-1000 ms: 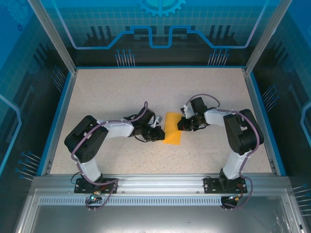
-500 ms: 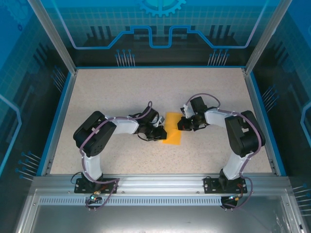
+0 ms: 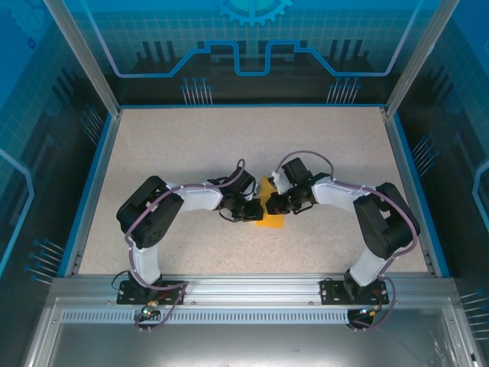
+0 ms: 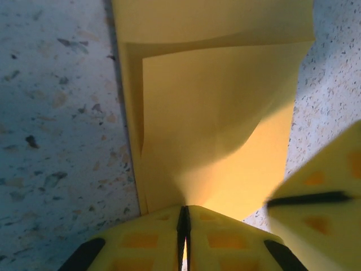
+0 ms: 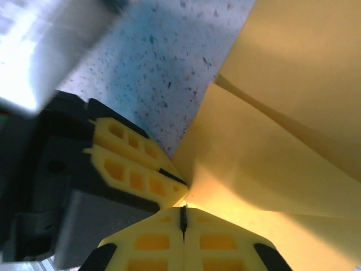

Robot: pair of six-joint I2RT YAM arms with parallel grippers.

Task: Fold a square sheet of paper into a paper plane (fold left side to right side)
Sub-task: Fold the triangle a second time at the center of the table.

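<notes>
We see both arms bent inward to meet at the middle of the bench (image 3: 191,145). The sheet (image 3: 273,222) lies there on the speckled top, partly hidden from above by the two wrists. The left claw (image 3: 253,211) comes at it from the left. The right claw (image 3: 273,205) reaches across it from the right, and their tips are close together at the sheet's left side. From the left wrist, we find its yellow fingers (image 4: 152,237) slightly parted, with their tips resting on the folded sheet. The top layer rises away from the tips in a soft curve, and under it another layer lies flat, its long left edge straight on the bench. A yellow finger of the right claw shows at the lower right of that view, just beside the left claw's tips. From the right wrist, we find that claw pressed together with its tips above the sheet. The left claw's fingers and black body sit close at the left there, tip almost against tip. The sheet is plain orange-yellow, and a fold line shows across it beyond the fingers.
</notes>
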